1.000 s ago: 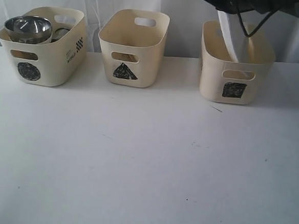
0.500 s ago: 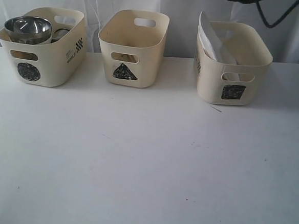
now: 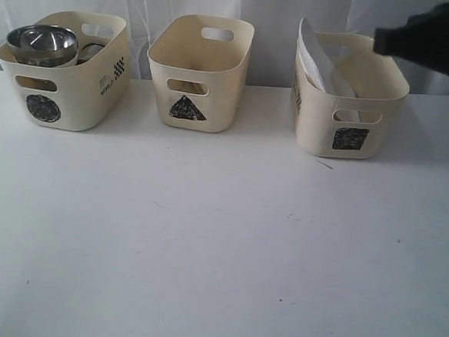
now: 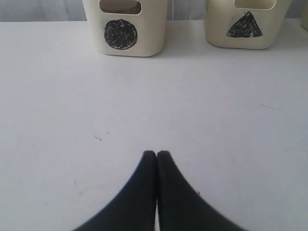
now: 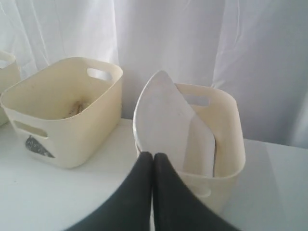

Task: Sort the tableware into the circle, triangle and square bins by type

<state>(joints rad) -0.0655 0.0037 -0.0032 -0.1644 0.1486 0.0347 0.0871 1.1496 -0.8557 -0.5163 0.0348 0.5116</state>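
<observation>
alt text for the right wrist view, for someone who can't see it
A large white plate stands on edge in a cream tub, poking above its rim, just beyond the shut black right gripper. A second cream tub with a dark triangle mark sits beside it on the white table.

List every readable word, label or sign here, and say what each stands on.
No readable words.
Scribbled circle sign: left bin.
Scribbled triangle sign: middle bin.
Scribbled square sign: right bin.
Small dark print with checker patch on left bin's side: too blurred to read.
</observation>
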